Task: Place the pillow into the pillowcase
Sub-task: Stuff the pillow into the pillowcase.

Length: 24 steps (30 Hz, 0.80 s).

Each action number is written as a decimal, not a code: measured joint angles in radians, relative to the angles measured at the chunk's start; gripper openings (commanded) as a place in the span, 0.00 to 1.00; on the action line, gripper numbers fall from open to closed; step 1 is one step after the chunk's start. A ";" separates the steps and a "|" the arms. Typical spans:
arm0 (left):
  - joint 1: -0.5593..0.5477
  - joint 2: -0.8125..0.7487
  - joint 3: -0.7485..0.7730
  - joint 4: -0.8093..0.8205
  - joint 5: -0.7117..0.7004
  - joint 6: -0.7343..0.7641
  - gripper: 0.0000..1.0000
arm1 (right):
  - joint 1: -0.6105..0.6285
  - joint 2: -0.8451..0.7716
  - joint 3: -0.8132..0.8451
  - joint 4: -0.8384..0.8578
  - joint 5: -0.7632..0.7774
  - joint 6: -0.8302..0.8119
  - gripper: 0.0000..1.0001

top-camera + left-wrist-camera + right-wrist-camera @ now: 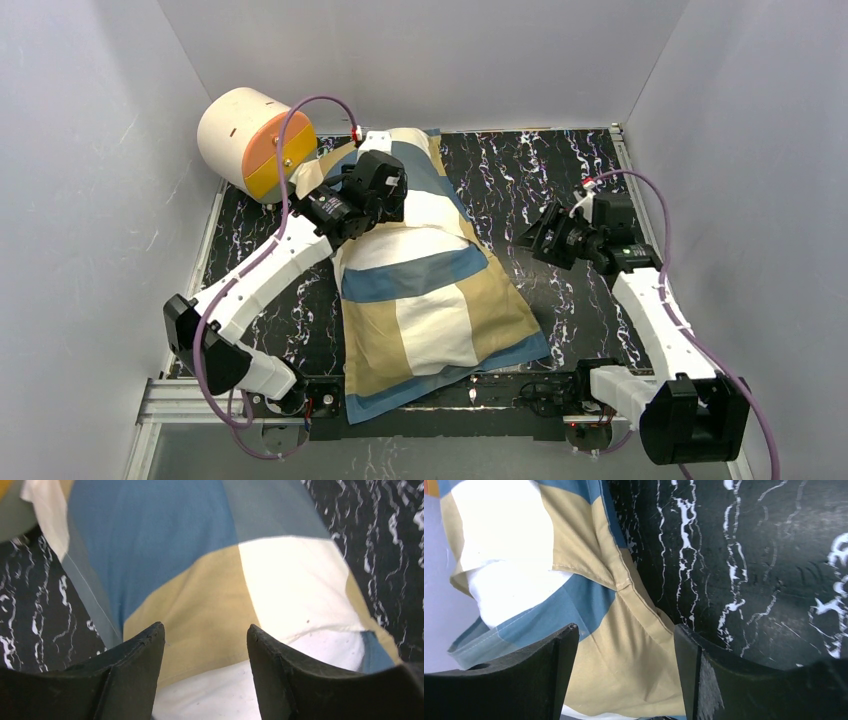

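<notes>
The pillowcase (430, 300), in blue, tan and cream blocks, lies plump down the middle of the black marbled table, with the pillow filling it. Plain white pillow (225, 690) shows under a tan hem in the left wrist view, and also in the right wrist view (509, 592). My left gripper (383, 198) hovers over the far part of the pillowcase (165, 545); its jaws (205, 630) are open and hold nothing. My right gripper (537, 240) is open and empty beside the pillowcase's right edge (624, 645), its jaws (624, 630) apart above the tan cloth.
A cream-and-orange cylinder (250, 140) lies at the far left corner, touching the pillowcase's far end. Grey walls enclose the table (540, 170) on three sides. Bare table lies to the right of the pillowcase (749, 570).
</notes>
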 measured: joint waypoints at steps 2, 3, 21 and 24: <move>0.023 0.005 -0.017 -0.026 0.060 -0.010 0.60 | 0.042 0.028 -0.011 0.032 0.002 0.003 0.78; 0.037 0.005 -0.037 -0.033 0.092 -0.013 0.61 | 0.069 0.054 -0.014 0.050 0.004 0.005 0.79; 0.093 0.008 -0.085 0.213 0.655 0.042 0.00 | 0.167 0.458 0.515 0.027 0.444 -0.100 0.01; 0.080 0.003 -0.076 0.332 0.736 -0.016 0.00 | 0.131 0.554 0.719 0.069 0.526 -0.146 0.32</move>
